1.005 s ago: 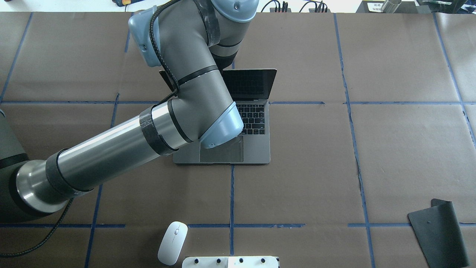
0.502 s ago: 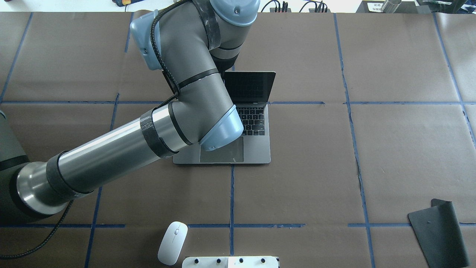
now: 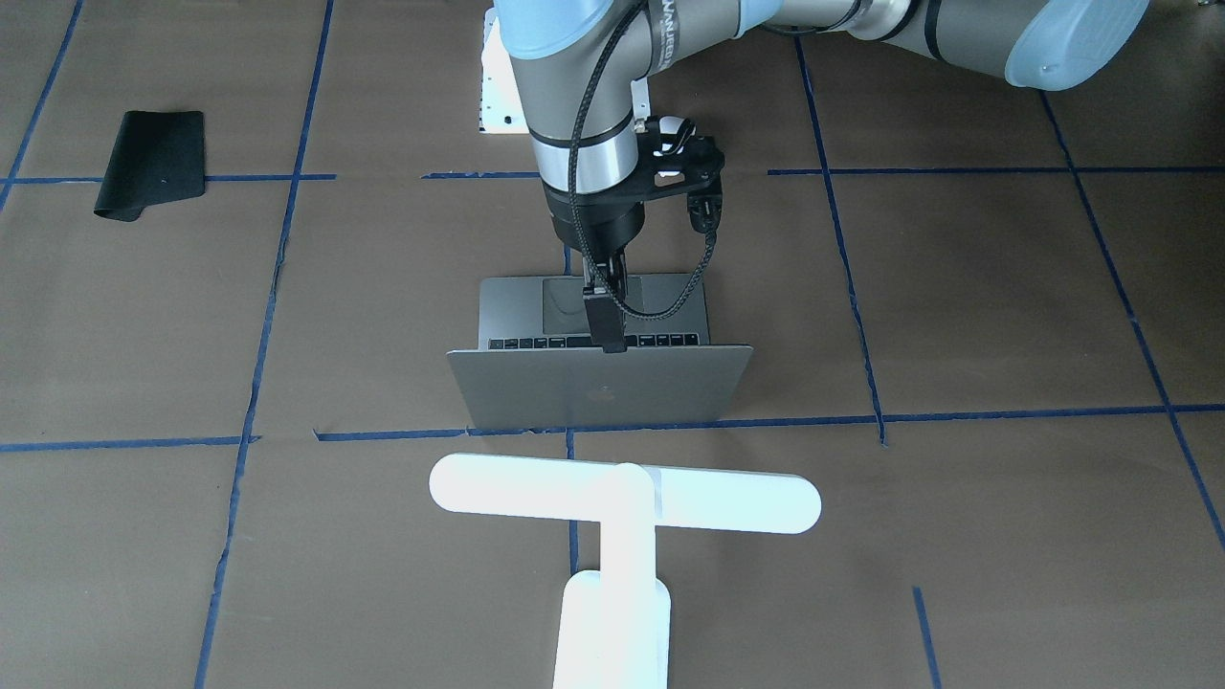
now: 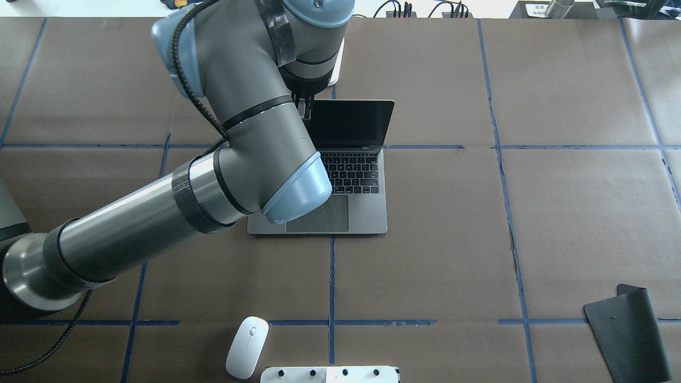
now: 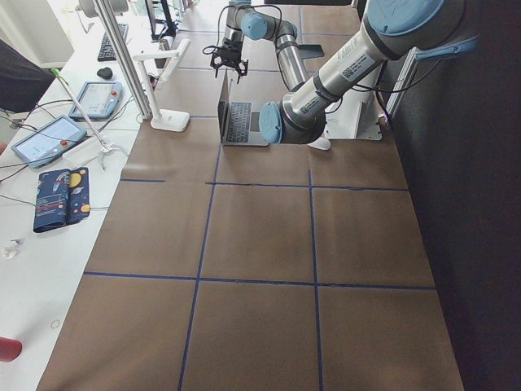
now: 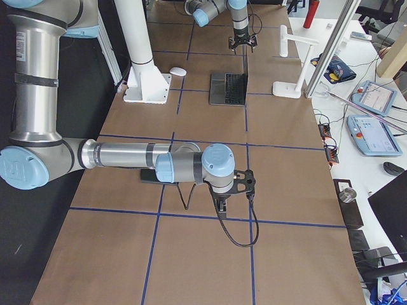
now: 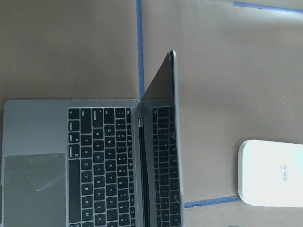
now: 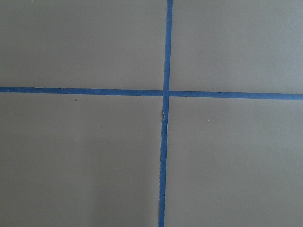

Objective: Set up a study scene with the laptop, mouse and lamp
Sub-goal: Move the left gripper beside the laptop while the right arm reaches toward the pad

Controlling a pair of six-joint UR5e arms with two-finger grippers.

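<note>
Laptop (image 3: 598, 388) sits open mid-table, its lid back toward the lamp (image 3: 622, 498). The left gripper (image 3: 605, 330) hangs at the lid's top edge, and it is open, not grasping. Overhead, the mouse (image 4: 247, 347) lies well apart. The left wrist view shows the lid near upright; any further tilt should probably be slow so the base stays put. The side view leaves the right gripper (image 6: 221, 202) unreadable.
</note>
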